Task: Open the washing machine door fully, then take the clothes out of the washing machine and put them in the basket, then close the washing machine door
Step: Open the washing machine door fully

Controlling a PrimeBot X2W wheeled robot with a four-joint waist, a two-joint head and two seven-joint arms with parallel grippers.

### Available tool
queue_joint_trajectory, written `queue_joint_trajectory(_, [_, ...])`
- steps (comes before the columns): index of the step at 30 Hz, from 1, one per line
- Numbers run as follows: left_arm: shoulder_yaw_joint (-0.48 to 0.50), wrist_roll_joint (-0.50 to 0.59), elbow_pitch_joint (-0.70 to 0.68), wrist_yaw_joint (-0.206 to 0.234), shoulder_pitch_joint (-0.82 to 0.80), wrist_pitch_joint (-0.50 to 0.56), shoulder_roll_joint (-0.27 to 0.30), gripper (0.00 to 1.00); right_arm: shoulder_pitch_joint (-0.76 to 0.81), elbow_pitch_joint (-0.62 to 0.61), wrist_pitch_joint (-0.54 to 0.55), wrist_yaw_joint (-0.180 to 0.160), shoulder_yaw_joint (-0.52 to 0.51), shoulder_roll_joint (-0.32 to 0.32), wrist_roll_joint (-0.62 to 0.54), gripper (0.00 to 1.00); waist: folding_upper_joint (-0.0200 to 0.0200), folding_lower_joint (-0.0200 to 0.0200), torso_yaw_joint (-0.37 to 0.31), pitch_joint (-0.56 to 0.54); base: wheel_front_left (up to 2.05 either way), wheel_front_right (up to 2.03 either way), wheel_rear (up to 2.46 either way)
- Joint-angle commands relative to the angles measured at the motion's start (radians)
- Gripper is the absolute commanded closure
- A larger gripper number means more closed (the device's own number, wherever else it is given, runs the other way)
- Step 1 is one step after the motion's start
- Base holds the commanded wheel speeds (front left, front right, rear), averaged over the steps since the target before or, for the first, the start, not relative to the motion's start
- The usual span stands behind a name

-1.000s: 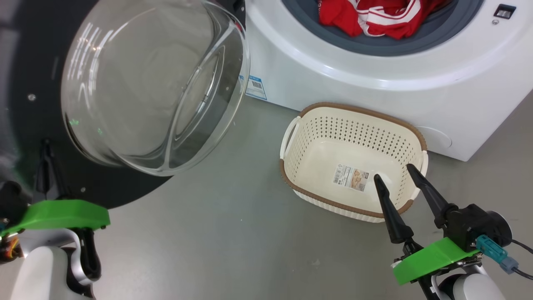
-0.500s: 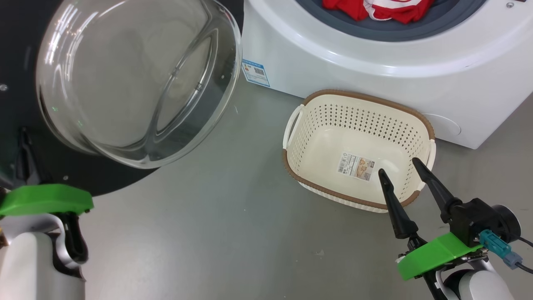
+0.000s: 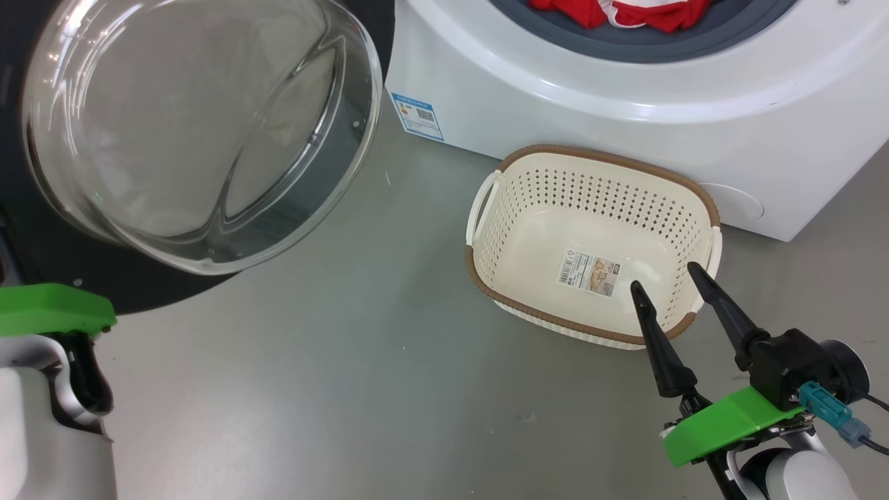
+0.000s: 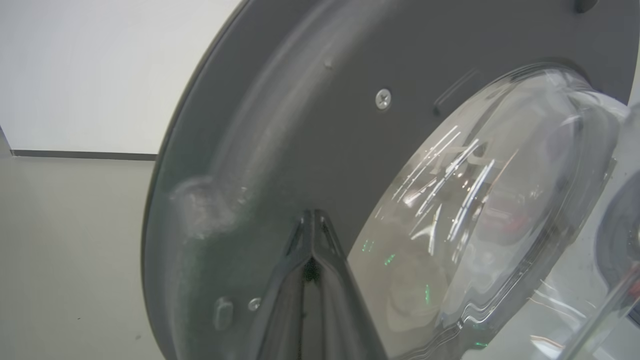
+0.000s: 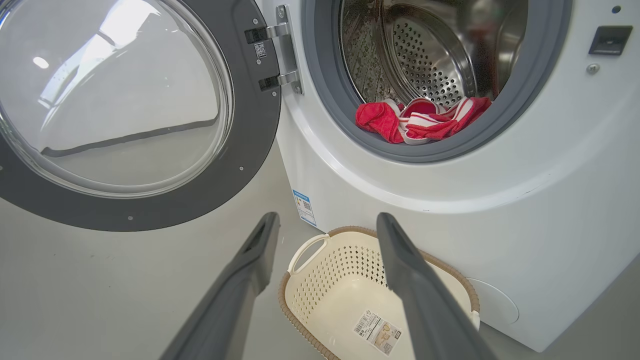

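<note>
Glossy black washing machine door (image 3: 194,132) with its bulging glass bowl is swung open, crumpled red clothes (image 5: 415,122) lie inside the white washing machine (image 3: 625,125), the perforated cream basket (image 3: 597,201) sits on the floor (image 3: 347,382) just in front, left gripper (image 4: 312,220) has its jaws clenched together right by the door, and right gripper (image 3: 662,276) has its jaws spread above the basket.

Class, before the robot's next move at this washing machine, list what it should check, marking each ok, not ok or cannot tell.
1. Washing machine door swung wide open: ok.
2. Red clothes reachable at the front of the drum: ok.
3. Basket upright and empty: ok.
4. Right gripper jaws open, holding nothing: ok.
5. Left gripper, jaws shut, clear of the door: cannot tell.
</note>
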Motion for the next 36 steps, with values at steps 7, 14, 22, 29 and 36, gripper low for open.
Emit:
queue_joint_trajectory(7, [0.066, 0.051, -0.002, -0.025, -0.02, -0.005, 0.047, 1.0, -0.016, -0.025, 0.001, 0.006, 0.031, 0.004, -0.008, 0.0, -0.0001, 0.0, 0.001, -0.012, 0.0, 0.0, 0.0])
queue_joint_trajectory(14, [0.082, 0.09, -0.012, -0.038, 0.005, -0.005, 0.026, 1.0, -0.015, -0.002, -0.019, 0.006, 0.037, 0.004, 0.017, 0.0, -0.0001, 0.0, -0.002, -0.04, 0.0, 0.0, 0.0])
queue_joint_trajectory(22, [0.084, 0.107, -0.083, -0.081, 0.059, -0.005, -0.005, 0.0, -0.018, 0.045, -0.071, 0.006, 0.037, 0.004, 0.06, 0.0, -0.0001, 0.0, -0.026, -0.09, 0.0, 0.0, 0.0])
queue_joint_trajectory(29, [0.066, 0.106, -0.248, -0.123, 0.13, -0.005, -0.035, 0.0, -0.029, 0.106, -0.13, 0.006, 0.025, 0.004, 0.104, 0.0, -0.0001, 0.0, -0.071, -0.147, 0.0, 0.0, 0.0])
queue_joint_trajectory(36, [0.007, 0.072, -0.368, -0.138, 0.181, 0.039, -0.056, 0.0, -0.035, 0.168, -0.176, 0.006, -0.012, 0.004, 0.141, 0.0, -0.0001, 0.0, -0.123, -0.197, 0.0, 0.0, 0.0])
